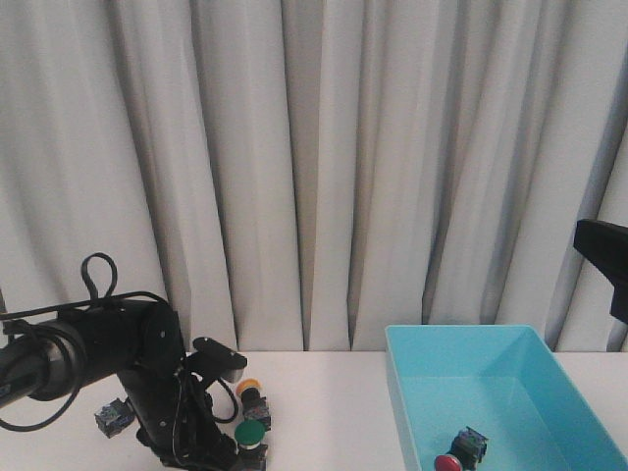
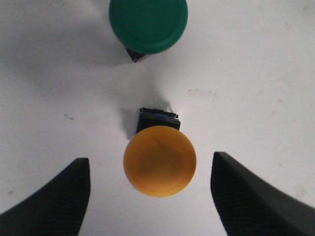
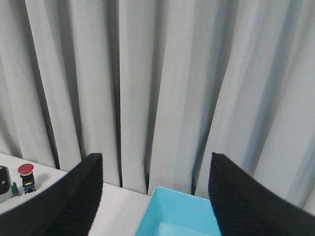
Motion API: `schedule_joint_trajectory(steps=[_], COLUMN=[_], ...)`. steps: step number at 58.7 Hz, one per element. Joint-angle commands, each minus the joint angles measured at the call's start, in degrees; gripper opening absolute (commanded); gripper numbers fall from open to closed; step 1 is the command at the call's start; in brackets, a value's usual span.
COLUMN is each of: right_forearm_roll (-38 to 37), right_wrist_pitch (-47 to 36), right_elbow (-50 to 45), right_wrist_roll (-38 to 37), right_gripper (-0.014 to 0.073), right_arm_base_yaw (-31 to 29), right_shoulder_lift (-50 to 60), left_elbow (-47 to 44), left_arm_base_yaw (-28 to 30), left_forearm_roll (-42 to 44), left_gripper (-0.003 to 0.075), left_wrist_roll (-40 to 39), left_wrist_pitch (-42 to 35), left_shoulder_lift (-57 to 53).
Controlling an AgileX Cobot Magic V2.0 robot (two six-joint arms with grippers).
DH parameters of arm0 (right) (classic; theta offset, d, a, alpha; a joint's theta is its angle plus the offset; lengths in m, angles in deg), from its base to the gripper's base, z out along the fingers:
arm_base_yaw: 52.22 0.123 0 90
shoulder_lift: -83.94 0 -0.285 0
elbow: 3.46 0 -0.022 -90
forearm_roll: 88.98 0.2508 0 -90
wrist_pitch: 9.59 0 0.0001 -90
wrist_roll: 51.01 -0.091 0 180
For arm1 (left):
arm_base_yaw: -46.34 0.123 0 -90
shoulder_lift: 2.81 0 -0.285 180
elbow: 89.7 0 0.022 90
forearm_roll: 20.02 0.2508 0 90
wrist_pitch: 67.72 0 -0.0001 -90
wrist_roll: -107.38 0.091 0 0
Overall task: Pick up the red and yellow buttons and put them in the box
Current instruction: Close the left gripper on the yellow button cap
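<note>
The left tool (image 2: 152, 196) hangs low over the white counter (image 2: 256, 73), jaws spread wide on either side of the yellow button (image 2: 160, 161) without touching it — a green button (image 2: 147, 23) stands just beyond. The right tool (image 3: 155, 196) is raised above the turquoise box (image 1: 510, 392), jaws apart and holding nothing. One red button (image 1: 448, 462) lies inside the box; another (image 3: 26, 169) stands on the counter well away from the box.

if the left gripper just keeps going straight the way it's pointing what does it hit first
Most likely the yellow button: its cap sits centred between the open left gripper fingers, straight ahead. The green button lies off that line. Depth is unclear.
</note>
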Motion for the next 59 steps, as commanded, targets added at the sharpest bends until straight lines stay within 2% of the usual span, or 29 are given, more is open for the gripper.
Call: schedule_joint_trajectory(steps=[1,59], right_forearm_roll=[0.6,0.6], right_wrist_pitch=[-2.4,-2.5], right_elbow=[1.6,1.6], right_wrist_roll=[0.0,0.0], right_gripper=[0.0467,0.0467], right_arm_base_yaw=[0.0,0.0], right_shoulder_lift=[0.4,0.4], left_elbow=[1.6,2.3], left_arm_base_yaw=[-0.2,-0.2], left_forearm_roll=[-0.4,-0.3], left_gripper=[0.0504,0.0504], left_wrist_roll=[-0.6,-0.5], left_wrist_pitch=[-0.3,-2.0], left_shoulder_lift=[-2.1,-0.3])
